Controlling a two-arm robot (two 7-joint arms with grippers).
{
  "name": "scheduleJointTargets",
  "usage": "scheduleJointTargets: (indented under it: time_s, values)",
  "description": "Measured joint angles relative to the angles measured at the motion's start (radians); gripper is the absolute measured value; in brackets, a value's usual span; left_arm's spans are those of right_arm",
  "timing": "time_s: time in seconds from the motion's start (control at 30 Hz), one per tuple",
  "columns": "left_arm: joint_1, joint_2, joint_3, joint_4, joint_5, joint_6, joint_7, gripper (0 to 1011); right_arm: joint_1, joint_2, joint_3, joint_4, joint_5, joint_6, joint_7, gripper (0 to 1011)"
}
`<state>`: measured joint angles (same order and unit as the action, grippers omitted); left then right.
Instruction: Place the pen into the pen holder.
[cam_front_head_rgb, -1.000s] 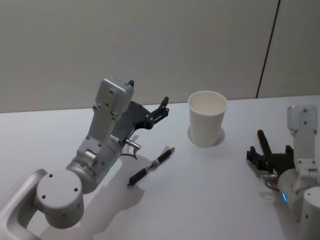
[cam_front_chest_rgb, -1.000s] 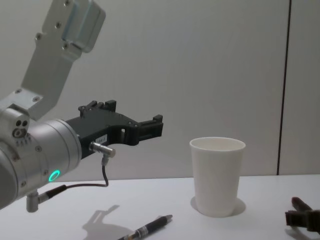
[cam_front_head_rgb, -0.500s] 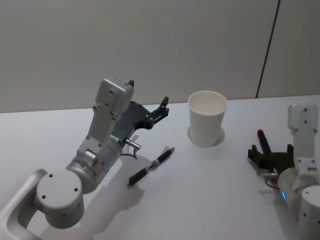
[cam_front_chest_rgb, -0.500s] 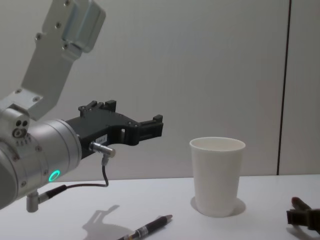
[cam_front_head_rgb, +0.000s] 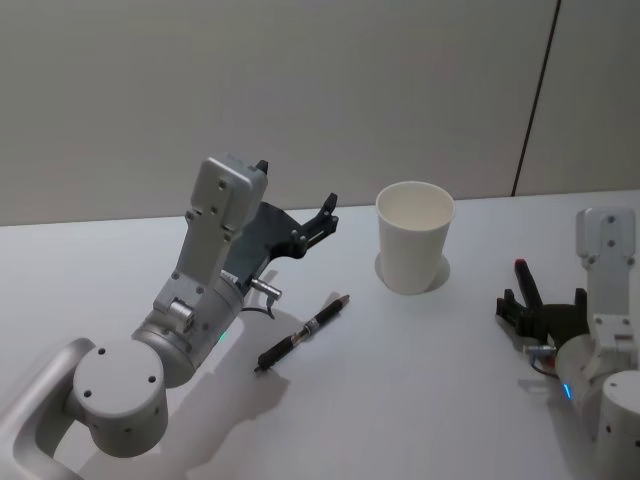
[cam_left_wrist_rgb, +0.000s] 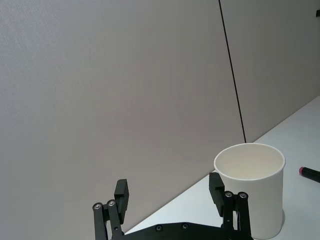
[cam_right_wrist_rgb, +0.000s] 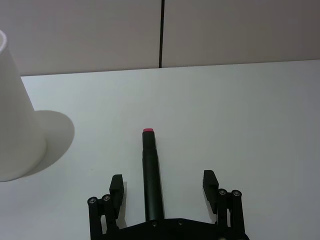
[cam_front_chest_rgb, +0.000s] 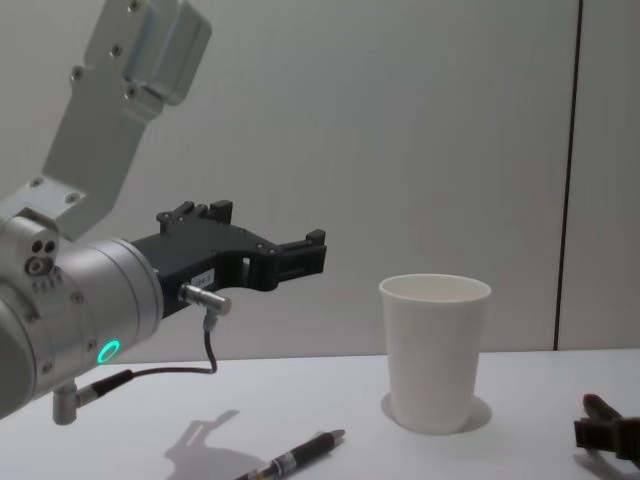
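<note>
The pen (cam_front_head_rgb: 303, 333) lies flat on the white table (cam_front_head_rgb: 420, 410), out in the open and touched by nothing. It sits on a slant, with one end pointing towards the pen holder (cam_front_head_rgb: 414, 240) and the other back towards the robot's left arm. The pen holder, a plain white paper cup, stands upright with its mouth up, near the pen, a little farther back and to the robot's right, the two clearly apart. The left gripper (cam_front_head_rgb: 322, 216) hangs in the air above the table, beyond the pen and to the left of the cup, its tips aimed at the back wall. From the chest view it rides higher than the cup's rim, well clear of the pen below. Its black fingers (cam_left_wrist_rgb: 121, 194) are spread wide with nothing between them, and the cup shows past them in the left wrist view. Over at the right edge of the table, the right gripper (cam_front_head_rgb: 540, 300) sits low, near the surface and well away from both the pen and the cup. Its fingers also stand wide apart. A dark stick with a red tip (cam_right_wrist_rgb: 149, 165) runs out between them, touching neither finger. I cannot tell whether it rests on the table.
</note>
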<state>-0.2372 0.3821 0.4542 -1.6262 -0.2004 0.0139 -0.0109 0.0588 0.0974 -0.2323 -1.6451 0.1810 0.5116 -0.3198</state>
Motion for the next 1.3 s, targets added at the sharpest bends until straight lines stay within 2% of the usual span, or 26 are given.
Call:
scheduleJointTargets:
  time_s: [0.23, 0.33, 0.6, 0.8, 0.83, 0.87, 0.93, 1.0, 1.07, 1.1, 1.13, 1.3]
  values:
    - [0.0, 0.0, 0.0, 0.0, 0.0, 0.0, 0.0, 1001, 0.001, -0.001, 0.0, 0.001, -0.001, -0.001, -0.001, 996]
    - [0.0, 0.0, 0.0, 0.0, 0.0, 0.0, 0.0, 1001, 0.001, -0.001, 0.0, 0.001, -0.001, -0.001, -0.001, 933]
    - [0.0, 0.0, 0.0, 0.0, 0.0, 0.0, 0.0, 1001, 0.001, -0.001, 0.0, 0.002, -0.001, -0.001, -0.001, 733]
    - [0.0, 0.0, 0.0, 0.0, 0.0, 0.0, 0.0, 1001, 0.001, -0.001, 0.0, 0.002, -0.001, -0.001, -0.001, 533]
    - [0.0, 0.0, 0.0, 0.0, 0.0, 0.0, 0.0, 1001, 0.001, -0.002, 0.0, 0.002, -0.001, -0.001, -0.002, 475]
    - [0.0, 0.0, 0.0, 0.0, 0.0, 0.0, 0.0, 1001, 0.001, -0.001, 0.0, 0.002, -0.001, -0.001, -0.001, 475]
    - [0.0, 0.0, 0.0, 0.0, 0.0, 0.0, 0.0, 1001, 0.001, -0.001, 0.0, 0.002, -0.001, -0.001, -0.002, 365]
    - [0.0, 0.0, 0.0, 0.0, 0.0, 0.0, 0.0, 1001, 0.001, -0.001, 0.0, 0.002, -0.001, -0.001, -0.002, 341]
    - [0.0, 0.0, 0.0, 0.0, 0.0, 0.0, 0.0, 1001, 0.001, -0.001, 0.0, 0.002, -0.001, -0.001, -0.001, 243]
    - [0.0, 0.0, 0.0, 0.0, 0.0, 0.0, 0.0, 1001, 0.001, -0.001, 0.0, 0.002, -0.001, -0.001, -0.002, 243]
    - [0.0, 0.0, 0.0, 0.0, 0.0, 0.0, 0.0, 1001, 0.001, -0.001, 0.0, 0.002, -0.001, -0.001, -0.002, 190]
    - [0.0, 0.0, 0.0, 0.0, 0.0, 0.0, 0.0, 1001, 0.001, -0.002, 0.0, 0.002, -0.001, -0.001, -0.001, 173]
